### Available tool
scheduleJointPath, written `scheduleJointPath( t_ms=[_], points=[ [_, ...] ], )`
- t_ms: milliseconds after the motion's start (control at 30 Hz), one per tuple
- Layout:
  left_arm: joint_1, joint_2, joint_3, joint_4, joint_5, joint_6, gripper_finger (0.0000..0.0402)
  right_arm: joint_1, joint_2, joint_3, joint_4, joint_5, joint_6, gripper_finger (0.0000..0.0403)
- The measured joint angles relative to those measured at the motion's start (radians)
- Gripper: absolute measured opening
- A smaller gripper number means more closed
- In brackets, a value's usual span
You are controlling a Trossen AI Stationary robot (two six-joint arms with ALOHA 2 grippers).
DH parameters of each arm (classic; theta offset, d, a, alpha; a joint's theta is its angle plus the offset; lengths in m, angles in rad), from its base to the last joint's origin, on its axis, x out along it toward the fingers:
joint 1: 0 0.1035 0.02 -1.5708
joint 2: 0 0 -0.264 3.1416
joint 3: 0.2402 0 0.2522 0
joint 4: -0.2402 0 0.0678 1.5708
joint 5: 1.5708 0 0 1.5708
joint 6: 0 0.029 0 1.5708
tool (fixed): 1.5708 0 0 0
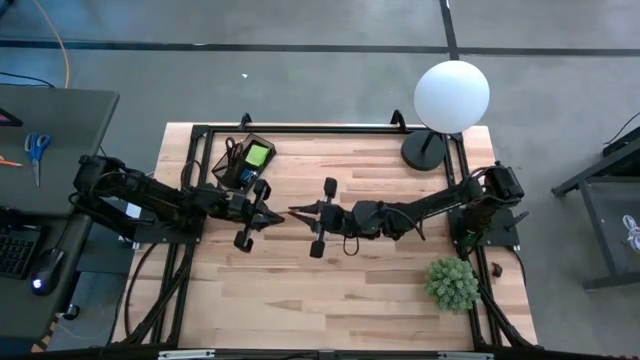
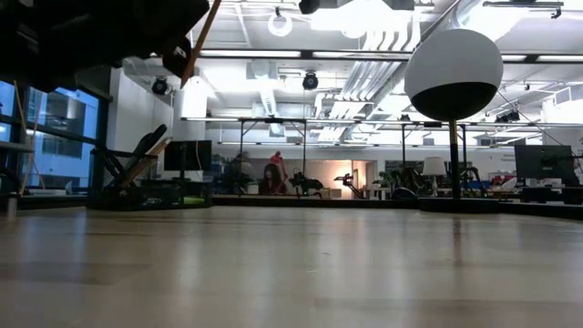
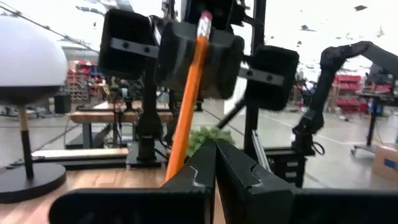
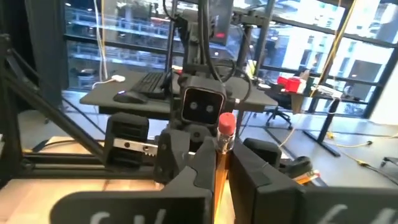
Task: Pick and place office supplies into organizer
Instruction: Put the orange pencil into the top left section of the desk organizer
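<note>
- the left gripper (image 1: 281,213) is at the middle of the table, fingers pressed together on the lower end of an orange pencil (image 3: 186,102), as its own wrist view shows.
- the right gripper (image 1: 297,211) faces it tip to tip; in the right wrist view its fingers (image 4: 199,180) are clamped on the same pencil just under the red eraser end (image 4: 226,124).
- so the pencil is held by both grippers at once, raised off the wooden table (image 1: 370,280), tilted with the eraser end up.
- in the low view the pencil shows as a thin slanted orange line at the upper left, at the right end of the dark mass of the arm.
- the organizer (image 1: 243,162) sits near the table's far left corner, close beside the left gripper as seen from above; a lime-green sticky-note pad (image 1: 257,155) lies in it, beside dark items i cannot tell apart.
- a lamp with a white globe (image 1: 451,96) stands on its round black base (image 1: 424,150) at the far right corner.
- a small green plant (image 1: 452,283) sits near the right front edge.
- blue-handled scissors (image 1: 37,148) lie on the side desk to the left, off the table.
</note>
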Motion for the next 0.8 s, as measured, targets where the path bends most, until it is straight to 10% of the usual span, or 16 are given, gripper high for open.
scheduleJointPath(
  t_ms=[800],
  points=[
    [-0.003,0.031,0.105,-0.427,-0.171,0.062,0.0205,-0.077,0.000,0.000,-0.295,-0.159,0.271,0.0010]
  ],
)
